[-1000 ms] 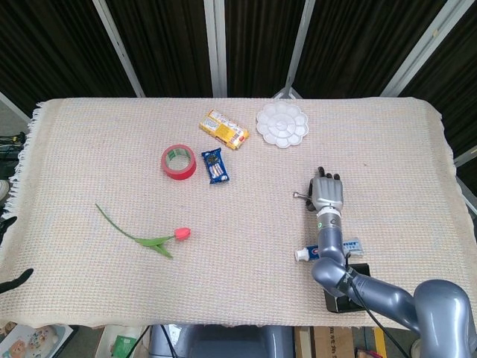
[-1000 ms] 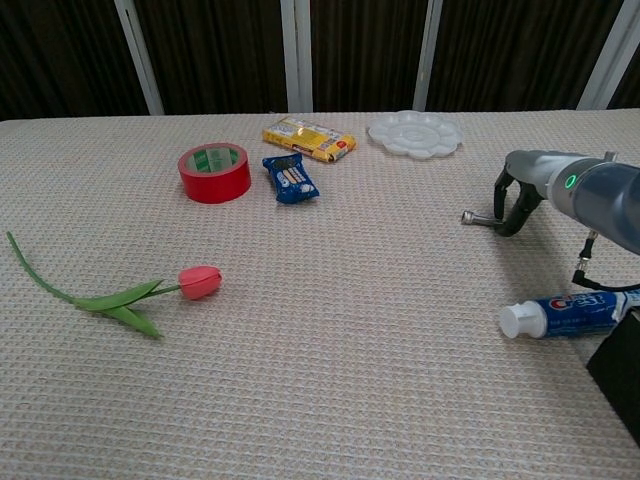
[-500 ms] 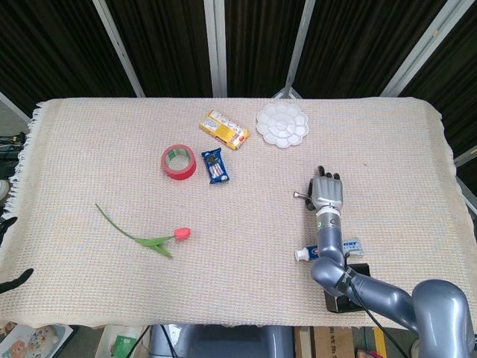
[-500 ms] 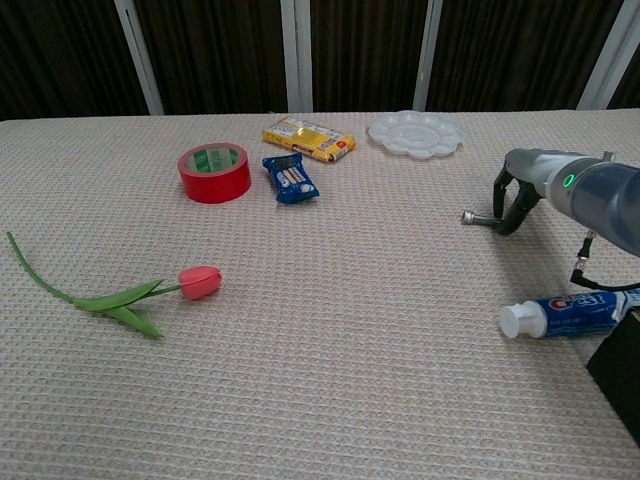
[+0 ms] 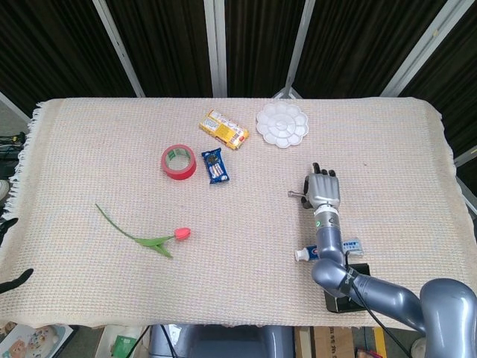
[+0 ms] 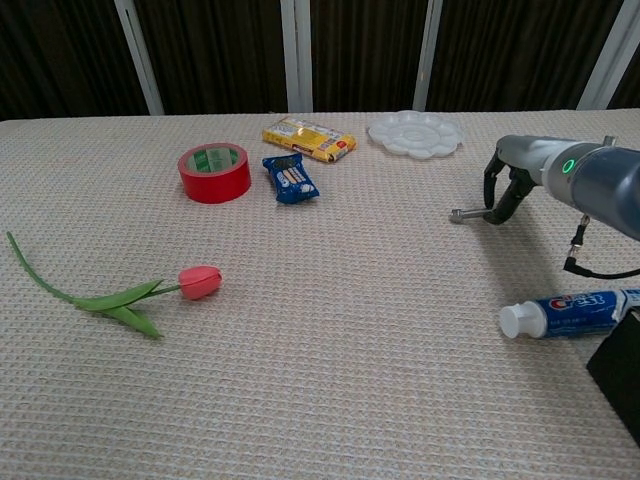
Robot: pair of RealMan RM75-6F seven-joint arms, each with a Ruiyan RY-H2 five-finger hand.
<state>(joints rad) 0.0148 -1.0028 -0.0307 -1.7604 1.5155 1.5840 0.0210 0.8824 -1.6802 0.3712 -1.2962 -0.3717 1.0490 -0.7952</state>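
Your right robot hand (image 5: 322,191) has crept a little up and left since a second ago, further from the toothpaste tube (image 6: 570,312) and a touch closer to the middle of the worktop (image 5: 89,164); nothing else has budged. The robot hand holds a small silver metal rod: fingers curled downward toward the cloth, the rod poking out sideways to the left. The nearest other thing to it is that toothpaste tube, lying behind it toward your side of the worktop, right under the forearm in the head view, with its long axis running left-right and the white cap (image 6: 512,320) pointing left. The hand and the tube are apart, not touching. The tube sits near the front edge, just beside a black box (image 6: 618,375) at the lower right corner, so room is tight on that side and open on the cap side. Ahead of the robot hand there's a white palette (image 5: 282,124), then the yellow snack pack (image 5: 223,129), blue snack pack (image 5: 215,165) and red tape roll (image 5: 179,162) further left, all well apart from it. The tulip (image 5: 146,237) lies way off on the left half. Only the left hand's fingertips show, at the far left edge of the head view, so the right one is the one in reach here.
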